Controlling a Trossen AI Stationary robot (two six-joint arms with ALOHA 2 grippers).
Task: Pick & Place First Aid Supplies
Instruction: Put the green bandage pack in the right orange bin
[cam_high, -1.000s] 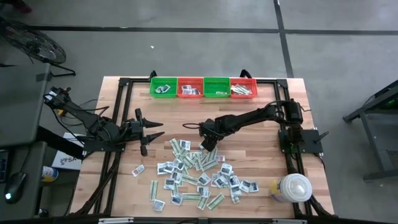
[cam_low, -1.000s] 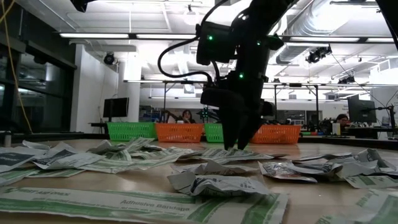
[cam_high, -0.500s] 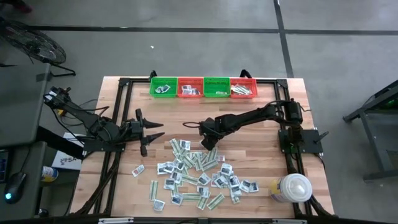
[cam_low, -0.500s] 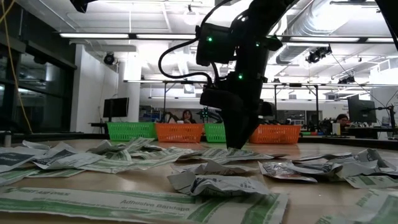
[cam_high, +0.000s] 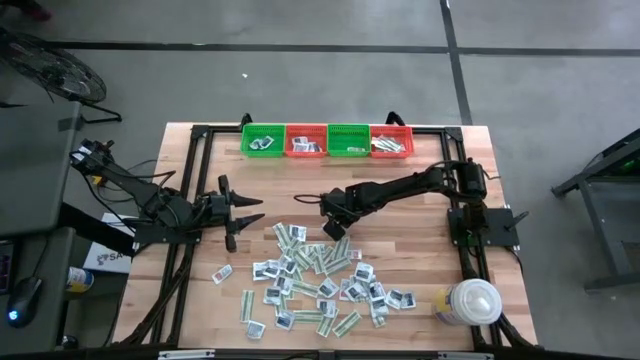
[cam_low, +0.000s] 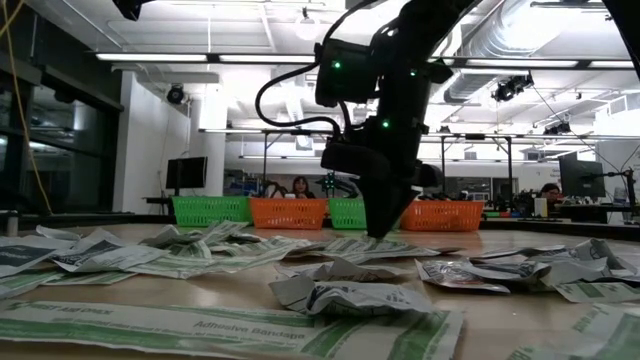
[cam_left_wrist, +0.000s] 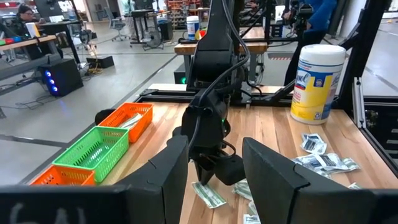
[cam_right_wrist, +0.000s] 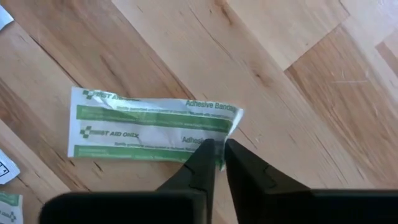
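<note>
Fingers of the right gripper (cam_right_wrist: 216, 155) are pinched narrow on one end of a green-striped bandage strip (cam_right_wrist: 149, 132), which lies flat on the table (cam_high: 420, 250) at the far edge of the scattered packets (cam_high: 320, 285). The left gripper (cam_high: 250, 215) is held open above bare wood, left of the pile, nothing between its fingers

Grey floor (cam_high: 300, 70), ceiling strip lights (cam_low: 200, 57).

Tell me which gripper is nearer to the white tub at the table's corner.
Right. The right gripper sits mid-table at the packet pile's far edge, pinching a green-striped bandage packet; the left gripper waits farther from the white tub, on the table's opposite side.
</note>
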